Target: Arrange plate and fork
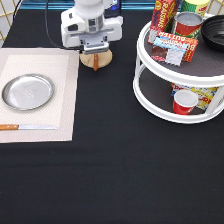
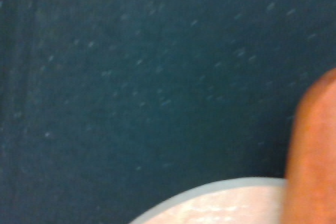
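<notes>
The shiny round plate (image 1: 27, 91) lies on a pale placemat (image 1: 60, 100) at the exterior view's left. The fork (image 1: 95, 64) rests across a small wooden coaster (image 1: 88, 61) near the exterior view's top middle; only its brown-orange handle end shows below the hand. My gripper (image 1: 95, 52) hangs low directly over the fork and coaster, covering the fork's upper part. The wrist view, from close by, shows the orange handle (image 2: 315, 150) and the coaster's pale edge (image 2: 217, 205) against black cloth.
A wooden-handled knife (image 1: 27, 127) lies on the placemat below the plate. A white two-tier turntable rack (image 1: 150, 95) with cans, boxes, a red cup (image 1: 184, 102) and a black bowl stands at the exterior view's right.
</notes>
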Controlling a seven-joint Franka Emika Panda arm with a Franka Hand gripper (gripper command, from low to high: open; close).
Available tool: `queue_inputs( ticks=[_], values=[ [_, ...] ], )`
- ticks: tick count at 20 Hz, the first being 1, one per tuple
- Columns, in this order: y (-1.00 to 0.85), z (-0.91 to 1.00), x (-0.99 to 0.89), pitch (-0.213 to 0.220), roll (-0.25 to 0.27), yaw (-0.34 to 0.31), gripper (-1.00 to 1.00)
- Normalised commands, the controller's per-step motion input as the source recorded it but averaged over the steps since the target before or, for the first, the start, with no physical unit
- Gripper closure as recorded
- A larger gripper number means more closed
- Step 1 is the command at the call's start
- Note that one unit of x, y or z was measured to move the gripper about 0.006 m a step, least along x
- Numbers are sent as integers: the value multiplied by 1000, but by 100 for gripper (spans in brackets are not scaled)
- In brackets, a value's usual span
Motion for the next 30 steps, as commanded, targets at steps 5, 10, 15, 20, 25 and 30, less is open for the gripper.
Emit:
queue_inputs(
  ticks=[5, 10, 15, 20, 25, 30],
  values=[
    [70, -338, -285, -90, 0, -14, -100],
    [49, -221, -127, -91, 0, -11, -100],
    [65, -118, -92, -85, 0, -15, -100],
    [5, -133, -107, -89, -1, -28, -100],
    [49, -95, -83, -89, -21, -23, 100],
    [111, -73, -7, -99, -61, -11, 100]
  ],
)
